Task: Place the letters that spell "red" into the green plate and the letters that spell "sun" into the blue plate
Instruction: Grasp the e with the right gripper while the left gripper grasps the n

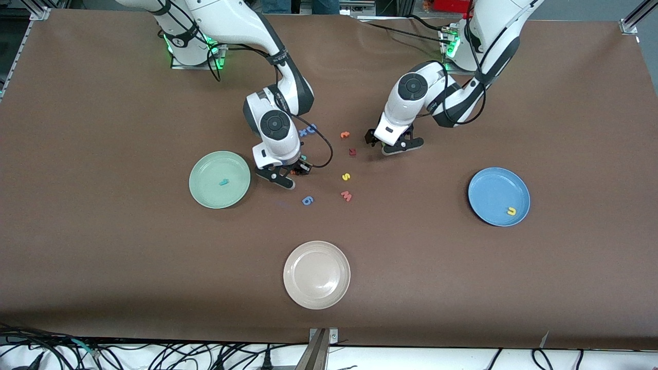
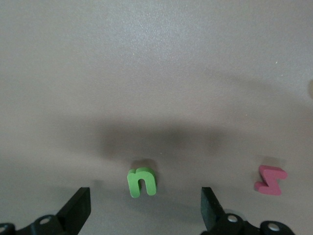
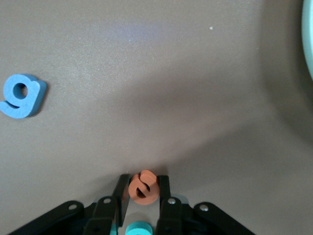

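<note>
My right gripper [image 3: 143, 183] is shut on the orange "e" [image 3: 143, 187], low at the table beside the green plate [image 1: 205, 169]. A teal letter [image 3: 139, 230] lies just under its fingers. One teal letter [image 1: 223, 182] lies in the green plate. My left gripper [image 2: 145, 203] stands open over the green "n" [image 2: 142, 182], which lies on the table between its fingers. In the front view that gripper [image 1: 388, 144] hides the "n". The yellow "s" [image 1: 346, 177] lies mid-table. A yellow "u" [image 1: 511, 210] rests in the blue plate [image 1: 493, 185].
A beige-white plate [image 1: 316, 288] sits nearest the front camera. Loose letters lie mid-table: a pink "w" [image 1: 346, 196], a blue "g" [image 1: 307, 200], a dark red letter [image 1: 352, 152], an orange letter [image 1: 345, 135] and blue letters [image 1: 307, 130].
</note>
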`<state>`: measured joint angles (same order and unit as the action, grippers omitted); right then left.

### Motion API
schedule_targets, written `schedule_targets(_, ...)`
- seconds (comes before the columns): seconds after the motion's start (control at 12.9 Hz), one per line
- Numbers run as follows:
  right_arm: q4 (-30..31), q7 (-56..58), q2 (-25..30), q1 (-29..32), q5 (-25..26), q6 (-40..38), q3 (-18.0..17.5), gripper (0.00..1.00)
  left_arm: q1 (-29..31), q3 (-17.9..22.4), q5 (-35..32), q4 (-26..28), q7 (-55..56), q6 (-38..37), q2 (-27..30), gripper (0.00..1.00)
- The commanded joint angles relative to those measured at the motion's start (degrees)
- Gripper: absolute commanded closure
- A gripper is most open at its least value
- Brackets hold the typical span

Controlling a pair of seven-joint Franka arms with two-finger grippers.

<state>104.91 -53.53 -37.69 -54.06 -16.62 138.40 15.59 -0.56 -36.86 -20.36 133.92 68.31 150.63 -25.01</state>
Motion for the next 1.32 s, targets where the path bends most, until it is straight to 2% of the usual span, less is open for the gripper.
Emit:
schedule_targets(0.0, 1.08, 0.44, 0.68, -0.87, 0.62, -0.06, 2.59, 0.98, -0.14, 0.29, -8.34, 0.02, 7.16, 0.98, -1.96, 0.06)
schedule_targets(0.15, 0.38, 4.46, 3.57, -0.87, 0.71, -5.47, 6.63, 0.98, 0.38, 0.29, -16.16, -0.24, 14.18, 0.98, -3.46, 0.12)
schedule_targets(0.23, 0.12, 9.45, 4.72, -0.87, 0.71, -9.16, 9.17, 0.98, 0.56, 0.29, -18.20, -0.24, 16.22, 0.98, -3.46, 0.19)
schedule_targets(0.46, 0.12, 21.68, 6.13, -0.96, 0.62, -16.21, 16.29, 0.98, 0.47, 0.21, -18.31, -0.33, 16.50, 0.89, -3.73, 0.37)
schedule_targets(0.62, 0.90, 26.79, 6.14, -0.78, 0.62, -18.51, 19.12, 0.97, 0.38, 0.21, -18.31, -0.33, 16.50, 0.89, -3.73, 0.49)
schedule_targets(0.7, 1.78, 28.03, 5.35, -0.69, 0.62, -18.60, 19.22, 0.95, 0.38, 0.12, -18.22, -0.33, 16.50, 0.81, -3.73, 0.52)
schedule_targets(0.77, 2.57, 28.13, 4.21, -0.69, 0.62, -18.52, 19.22, 0.78, 0.30, 0.12, -18.31, -0.42, 16.50, 0.81, -3.73, 0.55)
schedule_targets(0.85, 2.66, 28.13, 3.94, -0.69, 0.62, -18.52, 19.22, 0.43, 0.30, 0.12, -18.31, -0.42, 16.50, 0.81, -3.73, 0.58)
schedule_targets(0.93, 2.66, 28.22, 3.50, -0.61, 0.62, -18.60, 19.22, 0.12, 0.21, 0.12, -18.22, -0.50, 16.59, 0.81, -3.64, 0.58)
schedule_targets(1.01, 2.58, 28.31, 3.15, -0.60, 0.62, -18.61, 19.22, 0.02, 0.21, 0.12, -18.22, -0.59, 16.59, 0.81, -3.64, 0.59)
schedule_targets(1.24, 1.17, 27.87, 3.58, -0.69, 0.36, -19.75, 19.13, 0.01, 0.21, 0.12, -18.22, -1.12, 16.50, 0.72, -3.64, 0.66)
